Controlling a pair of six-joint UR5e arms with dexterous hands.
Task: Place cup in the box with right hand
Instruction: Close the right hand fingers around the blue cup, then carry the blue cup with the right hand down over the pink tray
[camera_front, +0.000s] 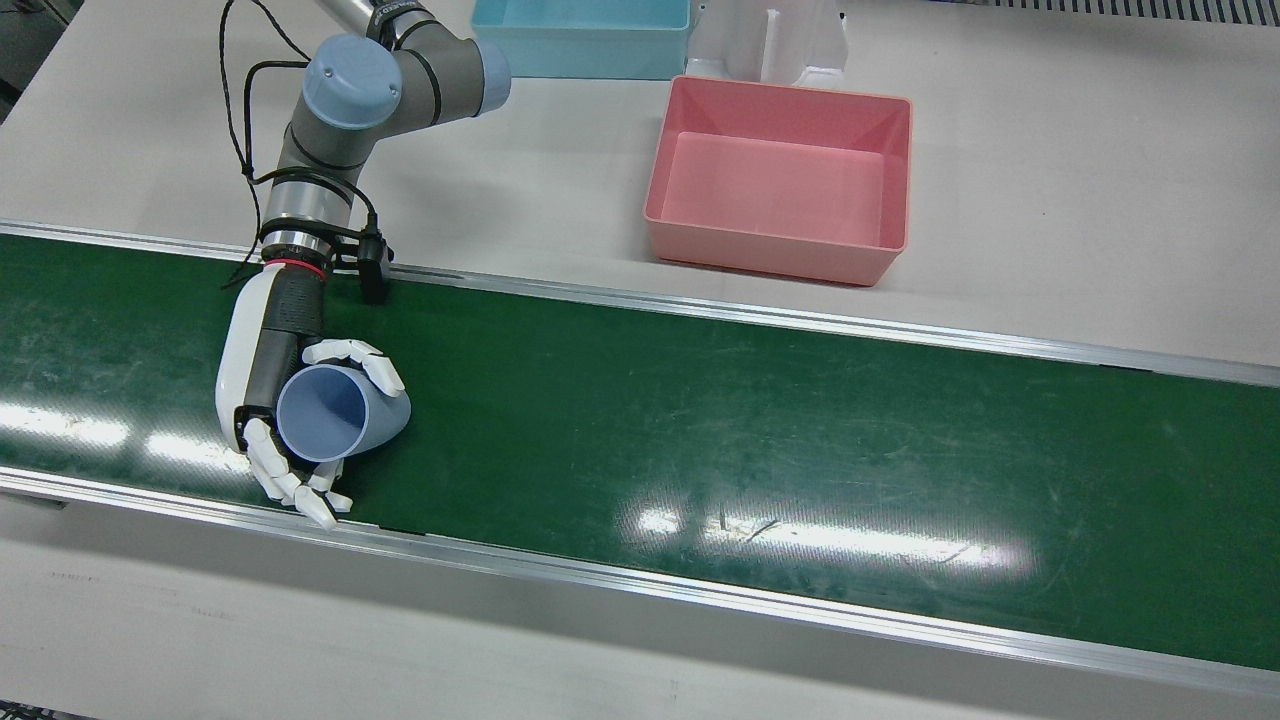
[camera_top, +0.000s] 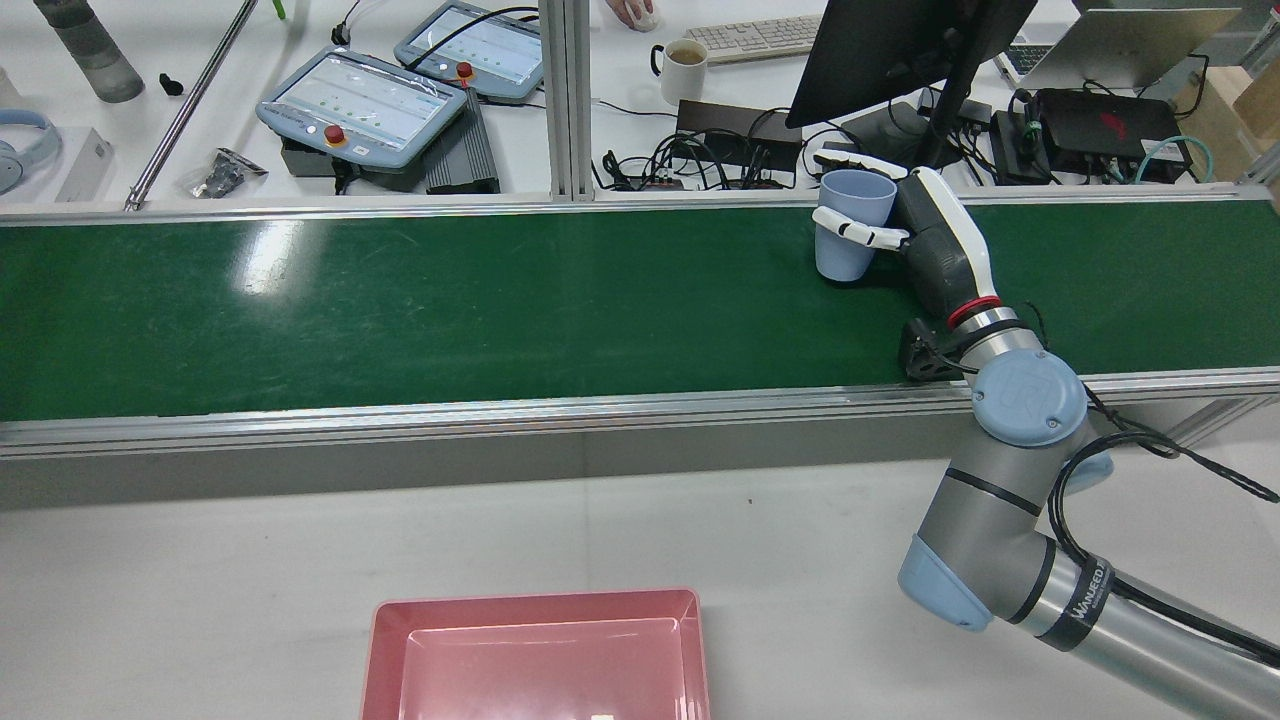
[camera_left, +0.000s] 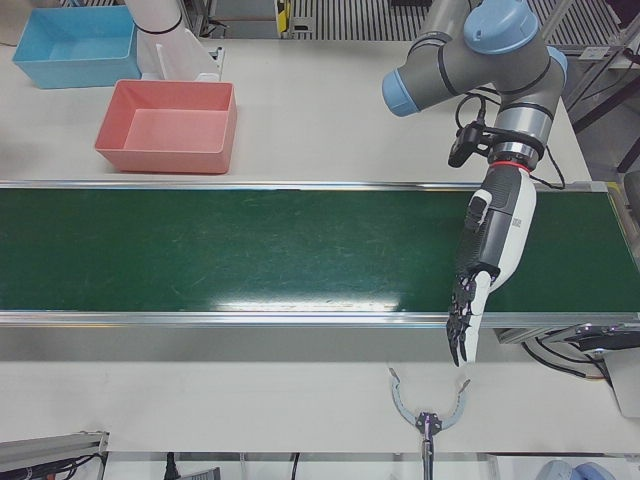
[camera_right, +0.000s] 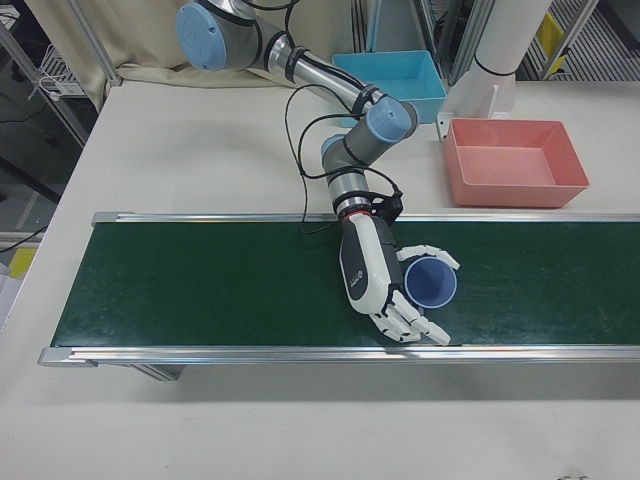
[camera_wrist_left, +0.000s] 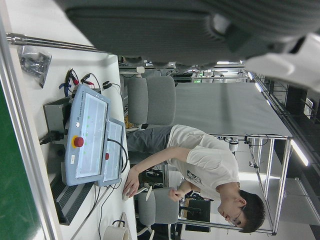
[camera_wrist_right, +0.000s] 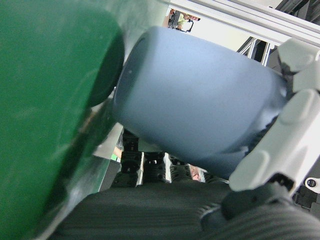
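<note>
Front view puts the right robot hand (camera_front: 285, 400) at about nine o'clock on the green conveyor belt (camera_front: 800, 420), its white fingers (camera_front: 365, 362) curled round the light blue plastic cup (camera_front: 340, 412). The cup stands roughly upright, mouth open to the camera and nothing visible inside. In the right hand view its base looks clear of the belt, so I judge it already lifted, though only just.

The step in hand appears to be the carry to the pink rectangular plastic box (camera_front: 780, 180), which sits on the white tabletop (camera_front: 1050, 150) at about one o'clock, well apart from the cup and across the belt's far aluminium rail (camera_front: 800, 318). To do it well, the grasp should stay firm round the cup wall, since the fingers seem to wrap only part of the circumference. The cup wants lifting high enough to clear both the rail and the near wall of the box, then bringing down over the middle of the floor before the fingers let go, so it does not catch the rim or tip.

The pink box is empty in the front view. A light blue plastic bin (camera_front: 585, 40) beside it at twelve o'clock also shows nothing inside.

The left robot hand (camera_left: 478, 300) hangs over the belt's other end, fingers extended and holding nothing.
</note>
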